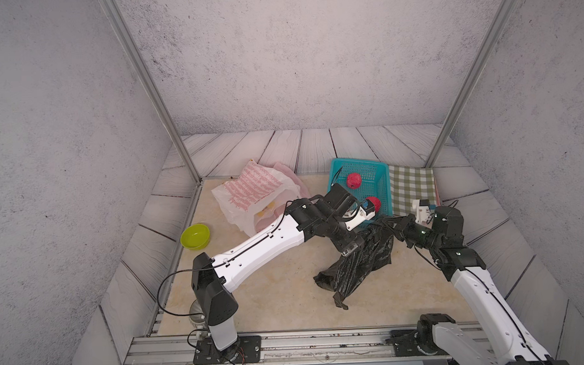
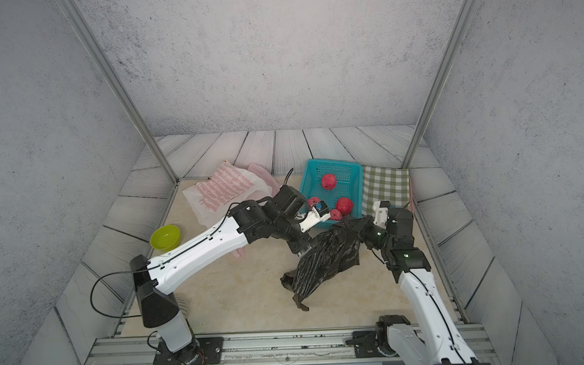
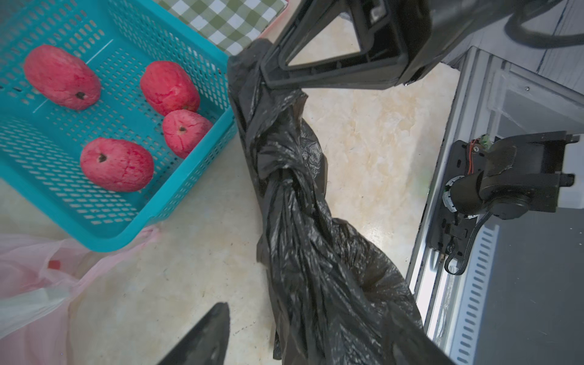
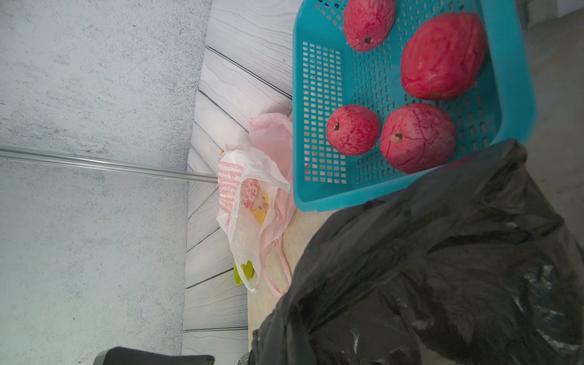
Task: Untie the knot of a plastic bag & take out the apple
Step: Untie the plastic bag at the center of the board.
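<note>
The table (image 1: 271, 291) carries the black bag (image 1: 357, 264), lying slack, with its neck drawn up toward the basket (image 1: 360, 161). My right claw (image 3: 265, 76) is clamped on the bag's end just beside the basket's near corner. My left claw (image 1: 351, 248) hangs spread over the bag, gripping nothing, and the twisted plastic runs between its jaws. Four apples (image 3: 117, 164) lie in the basket. No bulge shows in the bag, so I judge that none is inside. No tight knot shows. I judge the untying finished: the bag is empty and the apple is already out.
</note>
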Motion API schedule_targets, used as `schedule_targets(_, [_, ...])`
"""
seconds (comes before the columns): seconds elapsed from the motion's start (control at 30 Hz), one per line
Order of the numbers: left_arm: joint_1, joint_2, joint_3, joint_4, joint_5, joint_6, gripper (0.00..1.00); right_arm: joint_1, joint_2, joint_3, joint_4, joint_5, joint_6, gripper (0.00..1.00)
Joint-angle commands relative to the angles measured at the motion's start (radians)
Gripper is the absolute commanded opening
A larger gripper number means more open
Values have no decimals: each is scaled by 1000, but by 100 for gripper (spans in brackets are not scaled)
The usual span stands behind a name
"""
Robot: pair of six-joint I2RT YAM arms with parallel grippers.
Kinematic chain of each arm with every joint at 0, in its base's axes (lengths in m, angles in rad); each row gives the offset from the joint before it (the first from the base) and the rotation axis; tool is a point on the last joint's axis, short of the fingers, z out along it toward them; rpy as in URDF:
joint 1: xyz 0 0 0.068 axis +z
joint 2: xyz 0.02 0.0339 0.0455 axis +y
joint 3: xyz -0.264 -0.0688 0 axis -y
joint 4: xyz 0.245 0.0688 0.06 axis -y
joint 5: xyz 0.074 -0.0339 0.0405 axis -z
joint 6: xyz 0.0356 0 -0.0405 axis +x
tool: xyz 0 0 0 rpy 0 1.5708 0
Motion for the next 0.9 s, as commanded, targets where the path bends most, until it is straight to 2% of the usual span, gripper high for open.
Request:
schedule_targets(0.0, [-4,30,44,-5,65,21,77,5,-18,-13,15,-23,11,0])
schedule_targets(0.1, [-3,62,61,-21,85,22,75,5,-23,-16,24,-28,18,0])
schedule_targets(0.13, [-3,70,65,-25,88,18,71,5,-23,-17,24,-29,16,0])
schedule_targets(0.17, [-3,75,67,-27,86,16,63,5,-25,-16,21,-28,15,0])
schedule_targets(0.2, [-3,78,69,-28,82,14,48,5,-25,-17,21,-28,13,0])
schedule_targets(0.27, [-3,80,68,-33,68,9,4,5,-26,-20,20,-29,12,0])
schedule_targets(0.3, [-1,79,64,-36,63,7,0,5,-28,-20,21,-29,12,0])
schedule_targets(0.43, [8,62,37,-37,58,9,0,5,-32,-19,9,-22,4,0])
schedule_targets(0.6, [30,-6,-19,-29,-9,0,0,4,-34,-6,-14,-9,-16,0])
schedule_targets(0.87, [93,-186,-89,-164,-215,0,0,4,1,17,-33,24,-50,0])
